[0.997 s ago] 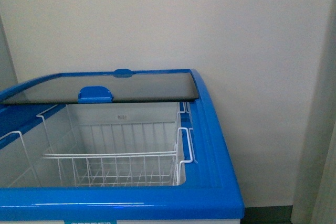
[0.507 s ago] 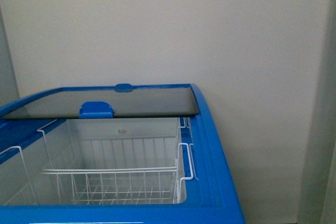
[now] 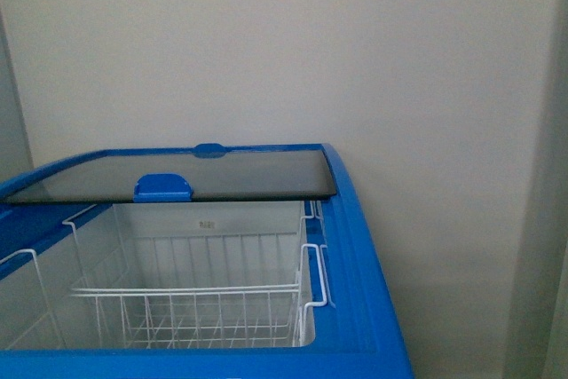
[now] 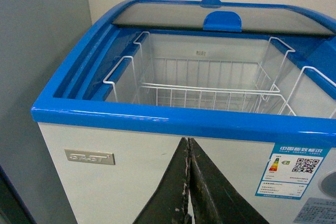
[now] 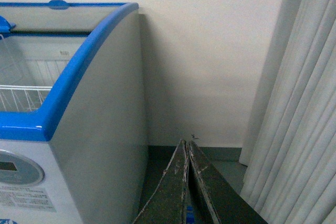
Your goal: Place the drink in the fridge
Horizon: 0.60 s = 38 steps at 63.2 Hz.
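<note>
We face the fridge point(image 3: 355, 246), lid slid back, filling the lower left of the front view. Both pincers — left gripper point(image 4: 189, 182) and right gripper point(image 5: 187, 182) — are pressed closed, holding nothing. No drink shows anywhere — fetching it likely comes next.

— What is seen behind?
— A plain cream wall point(image 3: 373, 59), evenly lit, is shown. A grey wall point(image 4: 37, 51) is seen at one side.
— And elsewhere?
— A pale pleated curtain point(image 5: 294, 103) is hung near the corner; a dark floor point(image 5: 226, 156) is glimpsed below.
</note>
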Motion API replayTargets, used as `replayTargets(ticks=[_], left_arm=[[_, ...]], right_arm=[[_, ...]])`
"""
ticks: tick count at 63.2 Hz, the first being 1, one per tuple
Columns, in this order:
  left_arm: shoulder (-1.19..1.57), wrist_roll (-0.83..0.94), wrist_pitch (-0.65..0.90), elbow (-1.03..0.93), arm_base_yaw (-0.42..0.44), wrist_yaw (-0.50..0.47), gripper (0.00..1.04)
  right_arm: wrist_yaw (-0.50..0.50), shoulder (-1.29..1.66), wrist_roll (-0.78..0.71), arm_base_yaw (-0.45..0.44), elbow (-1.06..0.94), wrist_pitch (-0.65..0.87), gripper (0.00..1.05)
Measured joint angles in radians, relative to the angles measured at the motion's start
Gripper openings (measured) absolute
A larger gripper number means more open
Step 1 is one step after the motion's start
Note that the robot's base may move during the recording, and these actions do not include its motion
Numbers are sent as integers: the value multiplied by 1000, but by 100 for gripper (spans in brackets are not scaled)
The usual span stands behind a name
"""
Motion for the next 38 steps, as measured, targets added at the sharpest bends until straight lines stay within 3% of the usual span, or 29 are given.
replayTargets(ticks=[22,26,38], left_arm=[[0,0,0,0,0,0,3],[0,0,0,0,0,0,6],[0,0,0,0,0,0,38]], right_arm=[[-3,-44,-1,-2,-18,6,4],[-2,-44,0,-2,-18,6,12],[-3,-45,0,-2,-18,6,43]])
